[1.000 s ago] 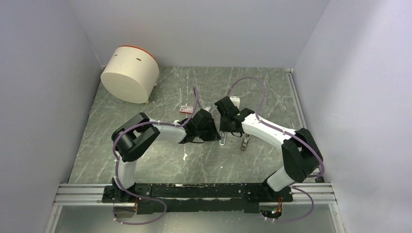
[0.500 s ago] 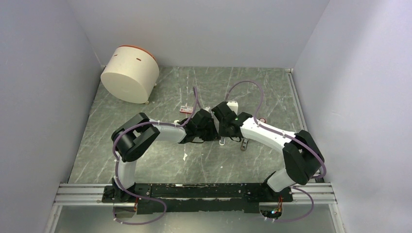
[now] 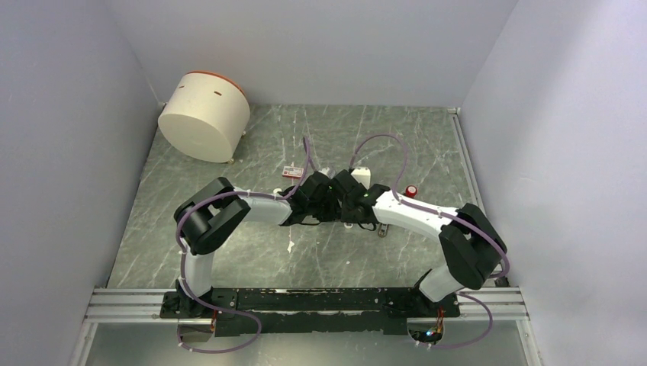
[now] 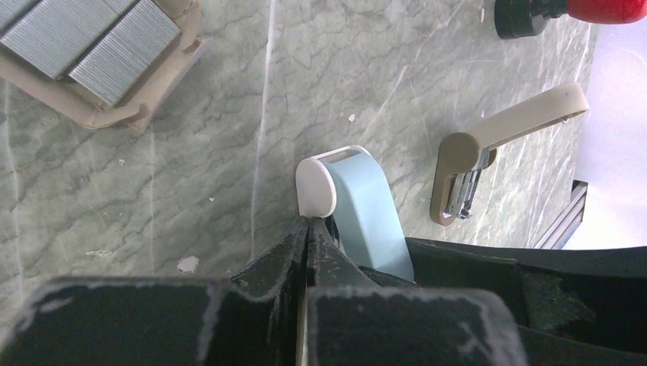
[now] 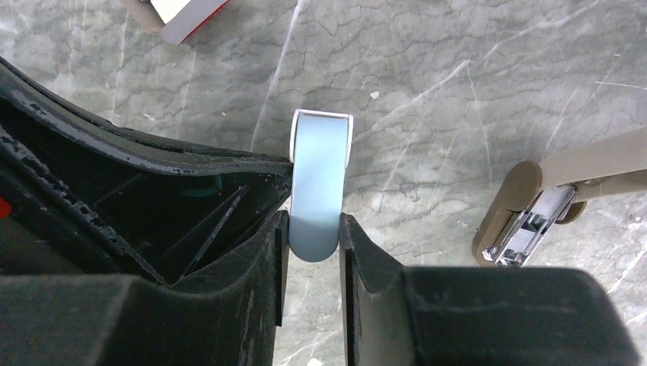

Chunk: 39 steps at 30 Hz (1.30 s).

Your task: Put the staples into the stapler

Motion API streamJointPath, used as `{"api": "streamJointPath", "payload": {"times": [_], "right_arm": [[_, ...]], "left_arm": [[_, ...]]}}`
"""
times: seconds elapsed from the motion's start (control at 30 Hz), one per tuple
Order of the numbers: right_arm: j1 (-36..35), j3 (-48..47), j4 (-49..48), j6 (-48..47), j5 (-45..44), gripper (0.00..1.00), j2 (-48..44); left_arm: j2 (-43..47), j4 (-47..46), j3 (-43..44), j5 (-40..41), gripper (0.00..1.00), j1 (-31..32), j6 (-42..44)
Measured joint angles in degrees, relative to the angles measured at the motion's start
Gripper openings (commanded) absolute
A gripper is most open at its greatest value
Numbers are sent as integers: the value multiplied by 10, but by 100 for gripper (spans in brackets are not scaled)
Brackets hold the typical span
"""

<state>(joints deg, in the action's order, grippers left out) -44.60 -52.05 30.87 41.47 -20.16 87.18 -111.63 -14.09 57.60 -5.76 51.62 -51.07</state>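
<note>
At mid-worktop (image 3: 343,259), between the two arms, the stapler (image 5: 320,164) stands on its long edge, a pale blue face with a white rim. The right tool (image 5: 313,229) is clamped across its thickness near one rounded end. The left tool (image 4: 307,227) has its fingers pressed together just beside the white end cap. It may be nipping some thin part there, but I cannot tell from this angle.

The stapler looks light, stiff and smooth, so it is likely to slip in a loose pinch. Holding the flat flanks, as the right tool does, seems the sound grip and leaves the far end free. The staples (image 4: 91,46) lie as grey strips in an open tray, well apart from the stapler. I would judge them brittle (a hard squeeze could snap a strip), so they are best lifted by their long sides.

Only the left wrist view shows those strips. The right wrist view catches just a red and white corner of the box (image 5: 187,11), but it shows the clamp plainly. From above, the wrists hide the stapler, while a beige lever piece (image 4: 503,130) lies near it
</note>
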Motion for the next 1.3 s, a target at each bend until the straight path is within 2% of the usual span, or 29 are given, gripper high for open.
{"api": "streamJointPath", "payload": {"times": [0.23,0.6,0.83,1.3], "right_arm": [[-4,9,-10,9,-3,18,12],[-7,8,-15,14,-5,20,30],[-8,3,-7,14,-8,33,29],[-7,-19,7,12,-12,51,31]], "left_arm": [[24,19,-23,19,6,2,-2],[88,100,-52,110,6,3,-2],[96,115,-52,124,7,3,7],[125,137,-52,146,10,3,29]]}}
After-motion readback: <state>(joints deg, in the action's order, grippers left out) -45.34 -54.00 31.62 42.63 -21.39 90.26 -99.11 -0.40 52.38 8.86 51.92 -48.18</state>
